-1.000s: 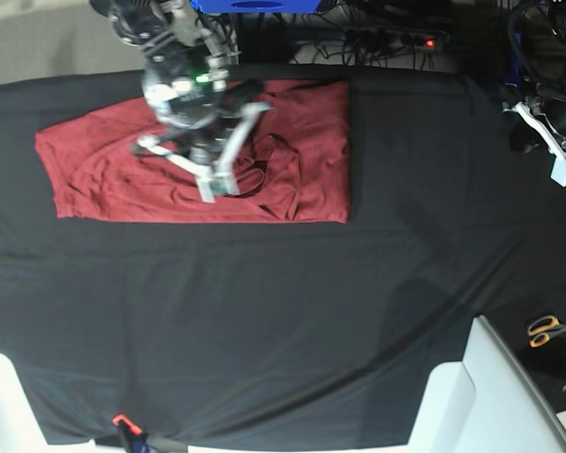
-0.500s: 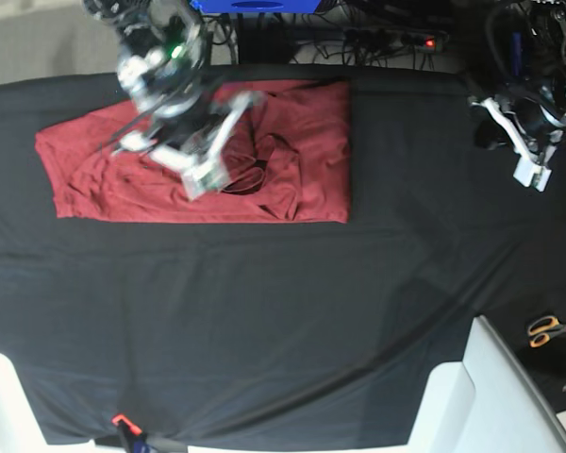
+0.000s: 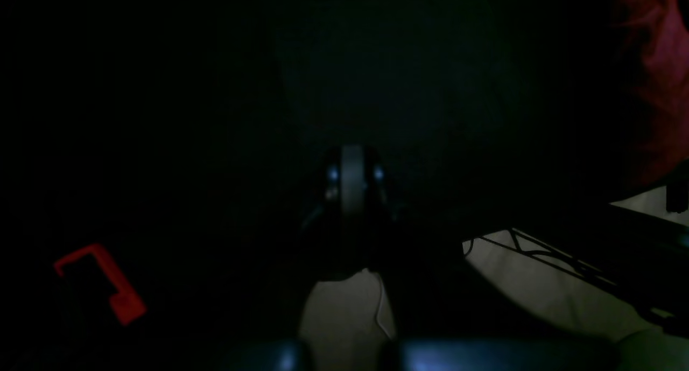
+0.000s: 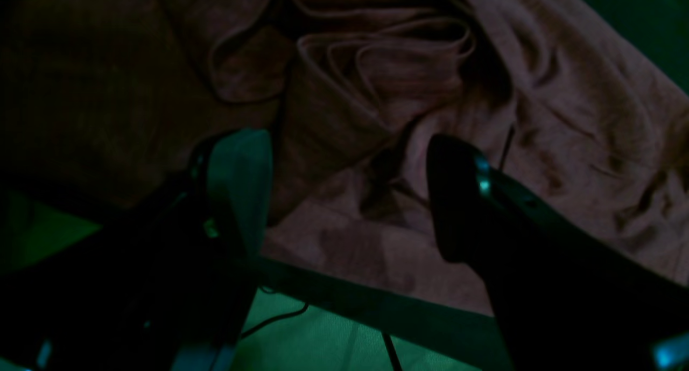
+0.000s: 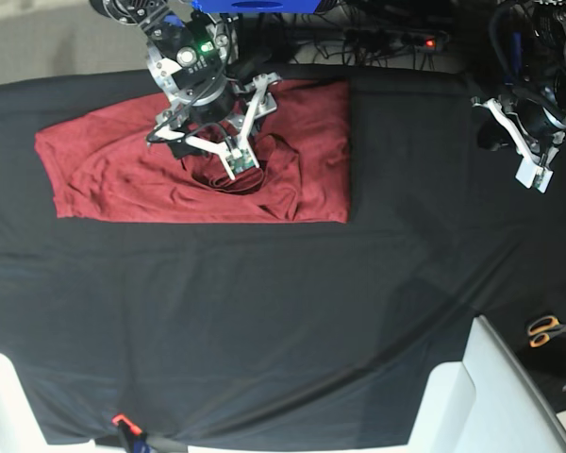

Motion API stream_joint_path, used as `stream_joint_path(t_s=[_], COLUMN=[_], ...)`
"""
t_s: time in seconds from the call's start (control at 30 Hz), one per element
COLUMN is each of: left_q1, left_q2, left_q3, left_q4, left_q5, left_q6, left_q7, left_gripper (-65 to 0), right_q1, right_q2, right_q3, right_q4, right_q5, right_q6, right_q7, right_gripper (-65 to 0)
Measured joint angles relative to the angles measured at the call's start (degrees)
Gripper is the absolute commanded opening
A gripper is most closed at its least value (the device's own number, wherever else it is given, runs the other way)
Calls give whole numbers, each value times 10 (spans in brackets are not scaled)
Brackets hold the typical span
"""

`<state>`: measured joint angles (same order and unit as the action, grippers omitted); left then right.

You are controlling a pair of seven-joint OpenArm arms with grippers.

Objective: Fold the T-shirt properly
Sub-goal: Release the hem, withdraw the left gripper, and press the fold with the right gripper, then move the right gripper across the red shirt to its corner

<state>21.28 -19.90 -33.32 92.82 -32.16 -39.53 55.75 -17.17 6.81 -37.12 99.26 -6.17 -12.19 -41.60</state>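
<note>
**Reaching in open to grip a bunched collar**

The right jaws (image 4: 350,193) are seen spread wide above the shirt (image 5: 292,142), with nothing between them; wrinkled fabric and a looped collar band lie in the gap below. The left jaws (image 3: 352,180) are pressed together and hold nothing, parked off at the far right edge of the desk (image 5: 264,321), well apart from the shirt.

The shirt lies at the far left of the desk as a rough rectangle. Its right edge looks straight, but the middle, just under the right jaws, is heaped in folds, and a sleeve or hem tapers off to the left.

For the step in hand, judged as a grasp, the open jaws should go down to the bunched cloth and close on it. The heaped middle would best be flattened before another fold is laid, since soft fabric keeps its creases. The left end appears yet to be brought in.
</note>
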Motion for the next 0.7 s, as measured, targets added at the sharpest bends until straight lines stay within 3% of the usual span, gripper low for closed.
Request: stream_joint_path(t_s=[0.2,0.4,0.5,0.7], left_q1=[0,0,0,0], left_q2=[0,0,0,0], left_q3=[0,0,0,0], left_q4=[0,0,0,0], left_q5=[0,0,0,0], left_q6=[0,0,0,0], left_q7=[0,0,0,0], left_gripper=[-650,-650,-650,-650], right_q1=[15,19,19,10], right_q2=[-1,-16,-15,-13], right_q3=[0,4,4,4], right_q4=[-27,-45,-45,-13], right_q5=[0,1,0,1], right_q6=[0,2,0,-4], right_q7=[0,1,0,0], right_gripper=[-407,-521,-650,-642])
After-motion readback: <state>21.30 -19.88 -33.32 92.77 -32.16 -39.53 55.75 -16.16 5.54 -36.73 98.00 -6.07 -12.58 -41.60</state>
